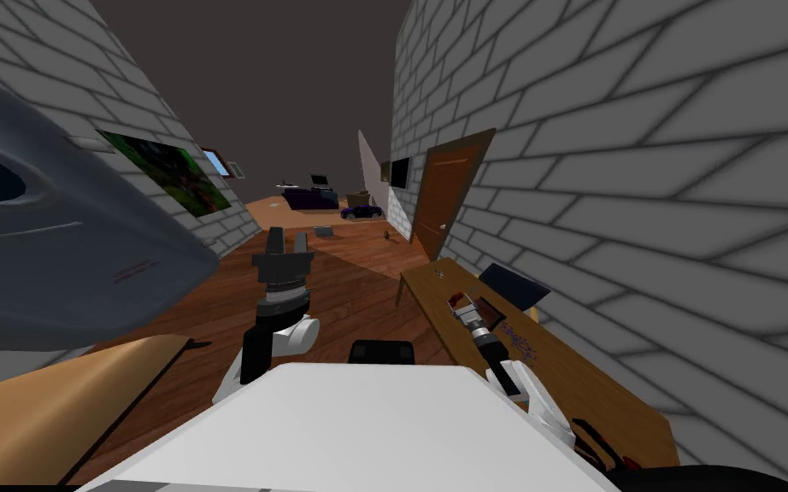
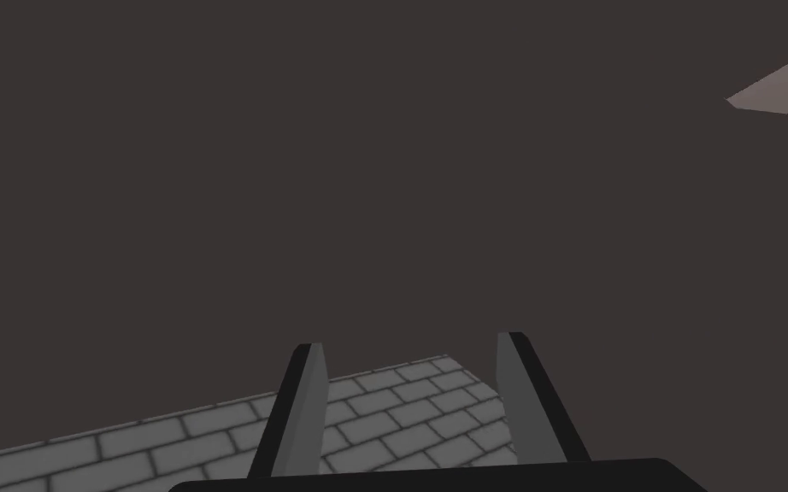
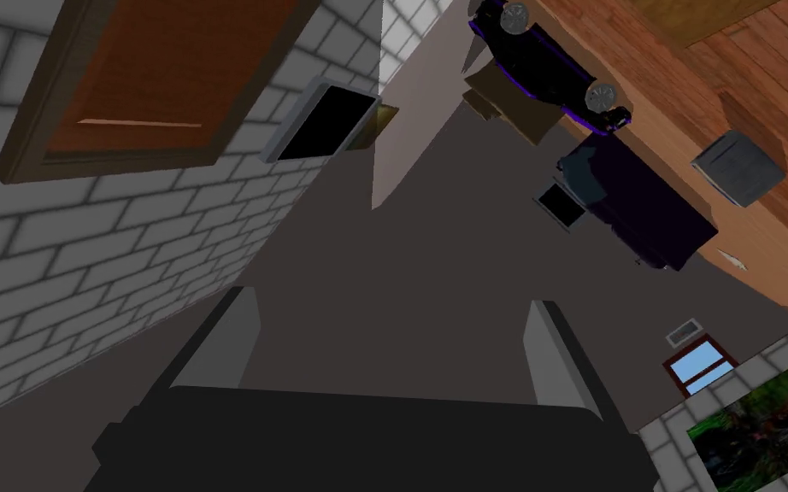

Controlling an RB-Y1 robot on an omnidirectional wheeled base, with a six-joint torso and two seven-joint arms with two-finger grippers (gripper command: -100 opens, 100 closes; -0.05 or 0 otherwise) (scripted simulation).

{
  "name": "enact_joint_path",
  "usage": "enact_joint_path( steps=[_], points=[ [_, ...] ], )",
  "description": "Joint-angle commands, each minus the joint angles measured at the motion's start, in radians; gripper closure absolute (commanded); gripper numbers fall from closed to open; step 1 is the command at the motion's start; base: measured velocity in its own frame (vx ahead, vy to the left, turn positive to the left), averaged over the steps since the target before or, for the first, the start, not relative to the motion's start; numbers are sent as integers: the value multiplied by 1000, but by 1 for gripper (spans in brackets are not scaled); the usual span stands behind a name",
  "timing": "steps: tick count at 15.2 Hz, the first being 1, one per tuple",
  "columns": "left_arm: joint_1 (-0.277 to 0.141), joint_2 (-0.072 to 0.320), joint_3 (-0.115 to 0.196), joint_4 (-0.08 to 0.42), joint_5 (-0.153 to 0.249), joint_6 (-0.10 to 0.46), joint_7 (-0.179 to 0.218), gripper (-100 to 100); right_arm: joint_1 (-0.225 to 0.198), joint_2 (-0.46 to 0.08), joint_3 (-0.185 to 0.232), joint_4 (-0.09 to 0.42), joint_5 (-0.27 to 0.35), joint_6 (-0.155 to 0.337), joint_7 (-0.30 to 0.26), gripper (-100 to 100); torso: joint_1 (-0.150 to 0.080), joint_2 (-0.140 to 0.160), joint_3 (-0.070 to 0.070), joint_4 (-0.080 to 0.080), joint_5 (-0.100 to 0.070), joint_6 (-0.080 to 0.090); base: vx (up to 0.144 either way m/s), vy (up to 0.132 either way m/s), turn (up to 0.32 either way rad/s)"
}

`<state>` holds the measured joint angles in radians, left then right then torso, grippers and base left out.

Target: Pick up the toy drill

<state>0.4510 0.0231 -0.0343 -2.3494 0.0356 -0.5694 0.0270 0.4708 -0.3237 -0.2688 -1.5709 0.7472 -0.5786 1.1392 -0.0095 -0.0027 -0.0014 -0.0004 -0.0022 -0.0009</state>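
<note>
Right gripper point(image 1: 456, 299) point(image 3: 392, 301): fingers spread wide, nothing between them. It is held low over the far half of a wooden table point(image 1: 572, 384) along the brick wall on my right.

Toy drill point(image 1: 491, 314): probably the small dark red and black thing on the table, just beyond the right gripper's fingertips. Its shape is too small to read, and I cannot tell whether it touches the fingers.

Near it on the table is a scatter of purple specks point(image 1: 516, 337); the dark flat slab point(image 1: 512, 286) between the table and the wall is part of a chair. Another red and black thing point(image 1: 593, 437) at the table's near end is partly hidden and unidentified.

Left gripper point(image 1: 288, 237) point(image 2: 410, 342): raised ahead of me over the wood floor, fingers apart, holding nothing.

Farther off, a purple toy car point(image 1: 361, 211) point(image 3: 555, 68) sits by a brown box-like thing point(image 1: 356, 198) whose contents cannot be seen. A dark sofa point(image 1: 311, 198) point(image 3: 640, 209) stands behind them. A small grey box point(image 1: 324, 231) point(image 3: 738, 166) lies on the floor, inside not visible.

A large blue-grey shape point(image 1: 42, 256) at my left is cut off by the edge; I cannot tell what it is.
</note>
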Motion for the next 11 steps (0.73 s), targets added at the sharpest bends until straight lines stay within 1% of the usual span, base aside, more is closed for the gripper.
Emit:
enact_joint_path(
  steps=[1, 2, 3, 4, 5, 6, 7, 8, 9, 10, 11],
  points=[
    [0, 0, 0, 0, 0, 0, 0, 0, -3, -7, -7, 33, 21, 0, 48, -100, 0, 0, 0, 0, 0, 0, -54, -65, 319],
    [0, 0, 0, 0, 0, 0, 0, 0, -10, -24, -17, 70, 48, 3, 71, -100, -1, 0, 0, 0, 0, 1, -77, -75, 408],
    [0, 0, 0, 0, 0, 0, 0, 0, -10, -24, -17, 77, 48, 3, 94, -100, -1, 1, 0, 0, 0, 0, -74, -80, 309],
    [0, 0, 0, 0, 0, 0, 0, 0, -10, -24, -17, 77, 48, 3, 94, -100, -2, 1, 1, 0, 0, 1, -50, -62, 69],
    [0, 0, 0, 0, 0, 0, 0, 0, -16, -41, -26, 120, 74, 5, 132, -100, -1, 0, 0, 0, 0, 1, -55, -59, 239],
    [0, 0, 0, 0, 0, 0, 0, 0, -16, -41, -26, 120, 74, 5, 138, -100, -1, 0, 0, 0, 0, 0, -58, -63, 293],
    [0, 0, 0, 0, 0, 0, 0, 0, -23, -58, -34, 158, 98, 7, 164, -100, -1, 0, 0, 0, 0, 1, -67, -69, 370],
    [0, 0, 0, 0, 0, 0, 0, 0, -23, -58, -34, 163, 98, 7, 180, -100, -2, 0, 0, 0, 0, 0, -63, -76, 328],
    [0, 0, 0, 0, 0, 0, 0, 0, -30, -76, -42, 202, 122, 9, 204, -100, -2, 0, 0, 0, -1, 0, -69, -77, 388],
    [0, 0, 0, 0, 0, 0, 0, 0, -30, -76, -42, 204, 122, 9, 219, -100, -3, 0, 0, 0, 0, 0, -60, -77, 283],
    [0, 0, 0, 0, 0, 0, 0, 0, -36, -94, -49, 238, 144, 11, 242, -100, -3, 0, 0, 0, -1, 1, -48, -82, 357]
  ],
)
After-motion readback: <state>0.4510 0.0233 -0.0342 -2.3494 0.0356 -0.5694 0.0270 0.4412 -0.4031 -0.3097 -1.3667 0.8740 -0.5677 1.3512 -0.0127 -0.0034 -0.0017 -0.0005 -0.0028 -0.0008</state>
